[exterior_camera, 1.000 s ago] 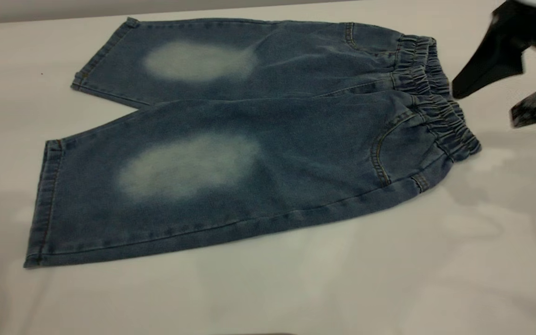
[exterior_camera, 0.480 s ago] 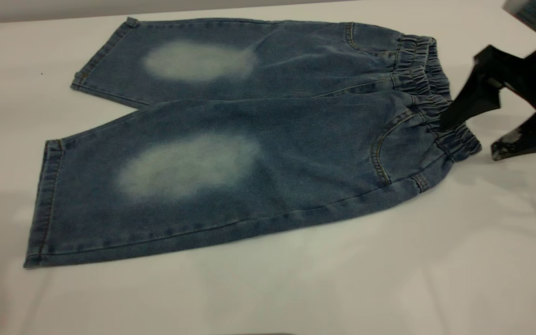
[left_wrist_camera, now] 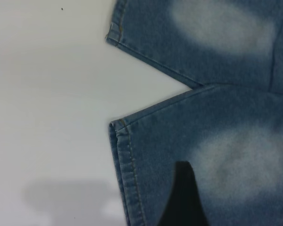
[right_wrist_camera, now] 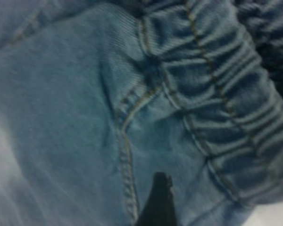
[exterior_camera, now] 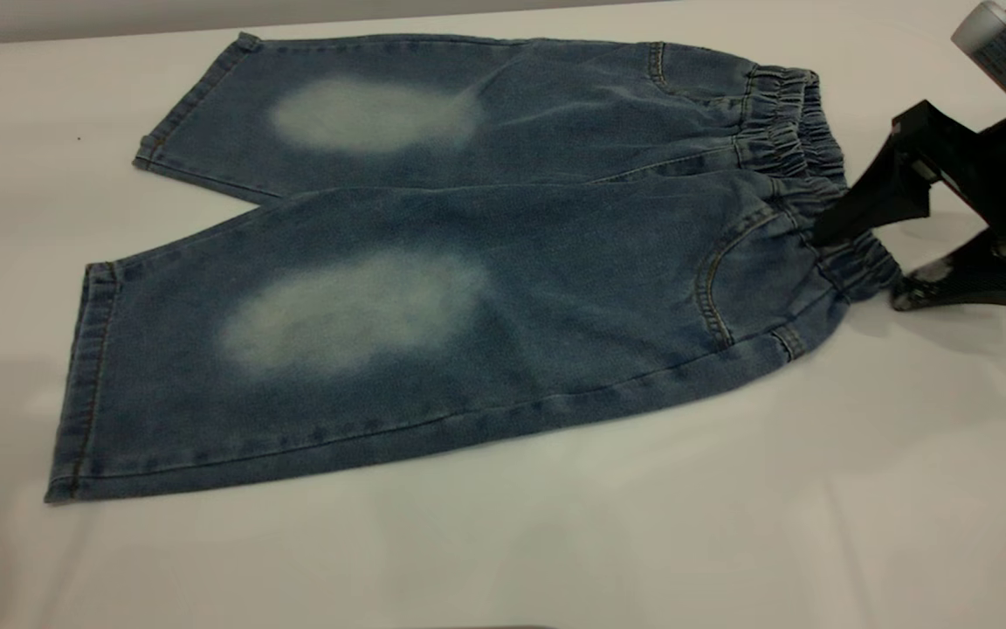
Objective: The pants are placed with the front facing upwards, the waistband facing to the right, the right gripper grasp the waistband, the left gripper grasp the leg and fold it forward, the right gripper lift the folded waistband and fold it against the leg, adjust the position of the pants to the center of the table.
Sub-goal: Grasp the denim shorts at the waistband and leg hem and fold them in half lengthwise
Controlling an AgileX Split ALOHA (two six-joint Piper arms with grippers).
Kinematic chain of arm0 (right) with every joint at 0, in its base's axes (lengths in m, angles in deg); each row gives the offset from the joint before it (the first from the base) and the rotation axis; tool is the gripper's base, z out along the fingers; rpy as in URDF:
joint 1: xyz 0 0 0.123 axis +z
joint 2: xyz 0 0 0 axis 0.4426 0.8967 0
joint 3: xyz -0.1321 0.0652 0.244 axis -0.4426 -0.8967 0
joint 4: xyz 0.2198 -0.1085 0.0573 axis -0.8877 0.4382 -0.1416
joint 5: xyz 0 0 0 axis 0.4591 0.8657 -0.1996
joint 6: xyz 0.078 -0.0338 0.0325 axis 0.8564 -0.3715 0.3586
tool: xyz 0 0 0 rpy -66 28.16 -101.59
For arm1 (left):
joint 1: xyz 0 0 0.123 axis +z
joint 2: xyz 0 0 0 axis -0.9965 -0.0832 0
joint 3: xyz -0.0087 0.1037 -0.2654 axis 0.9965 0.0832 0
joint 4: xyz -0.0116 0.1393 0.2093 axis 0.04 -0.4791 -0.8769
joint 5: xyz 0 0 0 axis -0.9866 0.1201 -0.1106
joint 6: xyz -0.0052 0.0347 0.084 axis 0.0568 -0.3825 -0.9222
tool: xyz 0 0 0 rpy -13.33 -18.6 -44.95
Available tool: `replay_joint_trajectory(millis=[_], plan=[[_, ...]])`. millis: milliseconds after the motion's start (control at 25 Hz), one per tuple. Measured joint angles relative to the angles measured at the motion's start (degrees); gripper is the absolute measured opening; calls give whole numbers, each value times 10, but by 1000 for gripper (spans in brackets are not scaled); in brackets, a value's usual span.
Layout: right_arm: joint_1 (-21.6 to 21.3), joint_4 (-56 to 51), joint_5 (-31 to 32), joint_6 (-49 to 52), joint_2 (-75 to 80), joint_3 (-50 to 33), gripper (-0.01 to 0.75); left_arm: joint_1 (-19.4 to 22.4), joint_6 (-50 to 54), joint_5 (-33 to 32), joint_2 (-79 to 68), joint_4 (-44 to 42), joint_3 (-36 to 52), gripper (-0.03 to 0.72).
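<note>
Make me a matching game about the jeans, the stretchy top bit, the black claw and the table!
Things:
1. pants
2. waistband
3. right gripper
4. table

Descriptions:
A. plain white, underneath everything
B. black, open, astride the pants' right edge
C. gathered and crinkled, at the right end
D. blue denim, lying flat, pale knee patches

Pairs: 1-D, 2-C, 3-B, 4-A

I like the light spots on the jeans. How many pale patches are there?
2. One pale patch is on the far leg of the pants, the other pale patch on the near leg. The underside is hidden.
</note>
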Motion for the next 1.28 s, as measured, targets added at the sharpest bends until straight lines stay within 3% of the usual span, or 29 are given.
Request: replay_joint_trajectory(millis=[240, 600, 1120, 1280], plan=[[0, -94, 46, -116, 24, 0, 582, 0, 0, -1, 0, 0, 0, 506], [-7, -125, 121, -219, 33, 0, 478, 0, 0, -1, 0, 0, 0, 506], [-31, -126, 153, -289, 33, 8, 470, 0, 0, -2, 0, 0, 0, 506], [-31, -108, 154, -283, 33, 9, 409, 0, 0, -2, 0, 0, 0, 506]])
